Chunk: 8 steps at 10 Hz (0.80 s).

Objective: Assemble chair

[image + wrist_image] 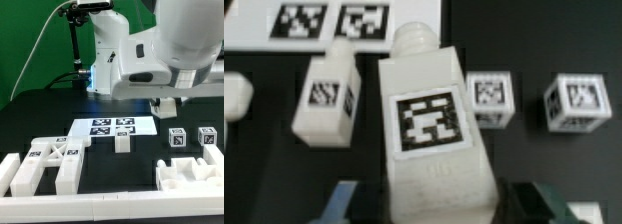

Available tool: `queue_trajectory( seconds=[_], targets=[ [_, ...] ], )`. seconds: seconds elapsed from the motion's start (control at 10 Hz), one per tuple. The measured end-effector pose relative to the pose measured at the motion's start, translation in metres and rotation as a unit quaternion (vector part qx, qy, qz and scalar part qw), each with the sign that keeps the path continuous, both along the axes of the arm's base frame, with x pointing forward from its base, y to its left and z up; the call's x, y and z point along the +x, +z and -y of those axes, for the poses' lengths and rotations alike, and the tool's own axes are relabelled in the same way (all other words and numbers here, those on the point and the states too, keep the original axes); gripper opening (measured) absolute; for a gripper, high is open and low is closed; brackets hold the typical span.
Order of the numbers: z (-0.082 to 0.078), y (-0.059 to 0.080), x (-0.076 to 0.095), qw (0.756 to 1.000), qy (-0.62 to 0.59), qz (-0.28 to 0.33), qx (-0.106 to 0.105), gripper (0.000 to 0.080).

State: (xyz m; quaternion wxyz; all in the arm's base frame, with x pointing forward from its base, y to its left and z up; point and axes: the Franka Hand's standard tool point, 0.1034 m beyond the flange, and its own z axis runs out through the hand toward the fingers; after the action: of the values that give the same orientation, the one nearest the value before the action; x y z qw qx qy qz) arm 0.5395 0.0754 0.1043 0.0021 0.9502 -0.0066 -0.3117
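My gripper [441, 206] is shut on a long white chair block [430, 130] with a black-and-white tag on its face; the fingers [349, 200] sit on either side of its near end. In the exterior view the gripper [167, 106] holds it above the table, right of the marker board [110, 127]. A shorter white block [327, 95] stands on the table by the board, and it also shows in the exterior view [122, 141]. Two small tagged cubes [491, 100] [574, 103] lie beyond the held block.
A group of large white chair parts [45, 165] lies at the exterior view's lower left. A chunky notched block [190, 172] lies at the lower right. The white border rail [110, 208] runs along the front. The two cubes [177, 138] [207, 136] sit at the right.
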Motion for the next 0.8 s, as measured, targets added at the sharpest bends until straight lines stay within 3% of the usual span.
queue_trajectory(
  seconds=[0.2, 0.3, 0.4, 0.5, 0.8],
  targets=[
    [-0.002, 0.006, 0.0, 0.999, -0.004, 0.054, 0.004, 0.0284],
    [-0.012, 0.028, 0.018, 0.997, -0.005, 0.078, 0.011, 0.0284],
    [-0.02, 0.056, 0.048, 0.99, 0.003, 0.134, 0.031, 0.0284],
    [-0.019, 0.073, 0.068, 0.981, 0.008, 0.189, 0.038, 0.0284],
    [-0.02, 0.072, 0.072, 0.959, 0.005, 0.28, 0.037, 0.0284]
  ],
)
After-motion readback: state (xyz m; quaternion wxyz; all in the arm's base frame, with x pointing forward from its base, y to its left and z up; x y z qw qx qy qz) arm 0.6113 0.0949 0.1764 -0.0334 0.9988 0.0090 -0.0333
